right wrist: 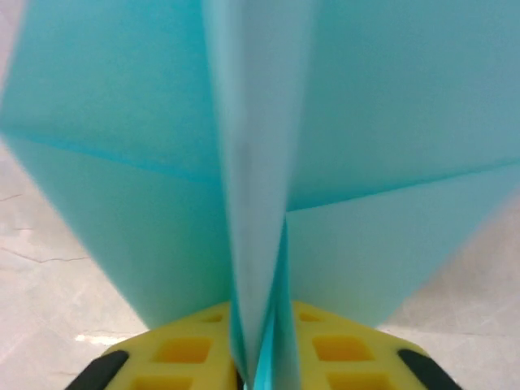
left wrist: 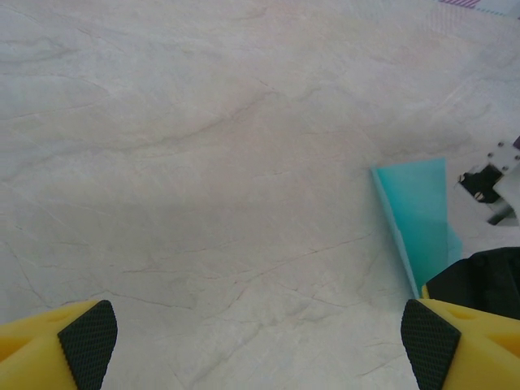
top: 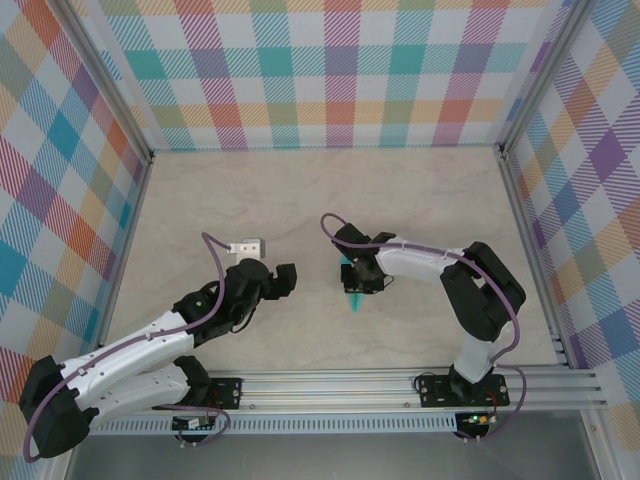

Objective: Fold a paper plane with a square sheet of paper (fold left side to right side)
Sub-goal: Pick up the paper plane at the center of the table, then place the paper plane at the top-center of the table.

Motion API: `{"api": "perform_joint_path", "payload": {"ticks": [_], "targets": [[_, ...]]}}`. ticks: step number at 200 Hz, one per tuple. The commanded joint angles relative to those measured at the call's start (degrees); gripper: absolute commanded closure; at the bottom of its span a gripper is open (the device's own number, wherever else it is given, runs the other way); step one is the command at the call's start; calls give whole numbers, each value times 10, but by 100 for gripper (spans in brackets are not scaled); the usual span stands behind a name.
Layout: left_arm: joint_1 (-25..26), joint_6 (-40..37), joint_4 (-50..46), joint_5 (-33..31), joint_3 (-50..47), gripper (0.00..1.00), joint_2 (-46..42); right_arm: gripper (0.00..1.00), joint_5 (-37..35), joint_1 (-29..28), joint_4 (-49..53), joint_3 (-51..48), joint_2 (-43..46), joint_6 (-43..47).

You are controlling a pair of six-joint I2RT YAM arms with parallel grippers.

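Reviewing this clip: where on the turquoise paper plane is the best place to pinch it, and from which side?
Pinch the paper plane on its centre fold, coming in along the crease with one finger each side, as the right gripper does. That ridge is layered, so likely stiffer; the wings flare away thin either side.

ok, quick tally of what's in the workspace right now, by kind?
paper plane, turquoise: 1
robot hands: 2, the left hand open over bare table, the right hand closed on the plane's centre fold
total: 3
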State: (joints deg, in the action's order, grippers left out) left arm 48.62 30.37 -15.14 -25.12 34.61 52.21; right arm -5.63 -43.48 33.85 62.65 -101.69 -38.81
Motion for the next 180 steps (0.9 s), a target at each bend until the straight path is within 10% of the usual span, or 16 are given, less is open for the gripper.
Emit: {"api": "perform_joint_path", "payload": {"ticks": [1, 81, 180], "targets": [[0, -4, -37, -2, 11, 7, -19, 90, -4, 18, 26, 30, 21, 30], [0, -18, -75, 61, 29, 7, -71, 92, -28, 154, 163, 327, -129, 192], [1, -6, -87, 87, 26, 7, -74, 91, -28, 161, 273, 538, -322, 197]]}}
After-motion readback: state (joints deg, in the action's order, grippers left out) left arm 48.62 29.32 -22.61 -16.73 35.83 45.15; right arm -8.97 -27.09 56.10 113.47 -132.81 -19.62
